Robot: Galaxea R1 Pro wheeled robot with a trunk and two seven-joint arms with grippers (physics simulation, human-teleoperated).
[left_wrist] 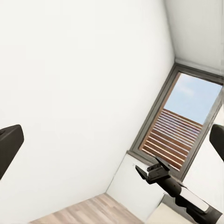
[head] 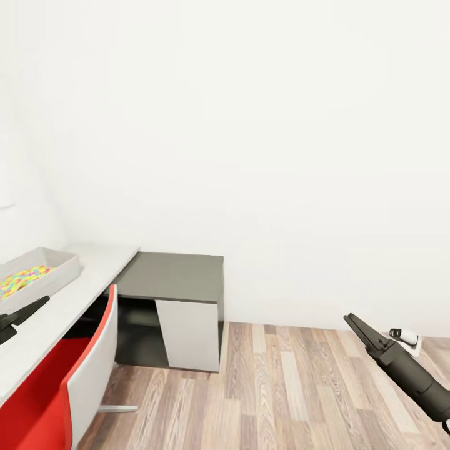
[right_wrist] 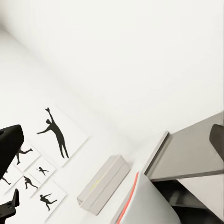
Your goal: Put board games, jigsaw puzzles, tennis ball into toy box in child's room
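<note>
The toy box [head: 59,270], a pale grey open bin, stands on the pale part of the table [head: 94,281] at the left edge of the head view. A jigsaw puzzle [head: 24,279] with a yellow, pink, blue and green pattern lies inside it. My left gripper [head: 34,307] hovers just in front of the box, over the table top. In the left wrist view its fingers [left_wrist: 8,145] are wide apart and empty. My right gripper [head: 355,324] hangs over the floor at the right. The right wrist view shows it open, with the toy box [right_wrist: 102,184] far beyond it.
A red and white chair [head: 69,375] stands against the table's front. The dark grey table top [head: 175,275] on white panels meets the white wall. Wood-plank floor [head: 281,387] spreads to the right. There is a dark-framed window [left_wrist: 179,133], and black silhouette pictures [right_wrist: 53,133] hang on a wall.
</note>
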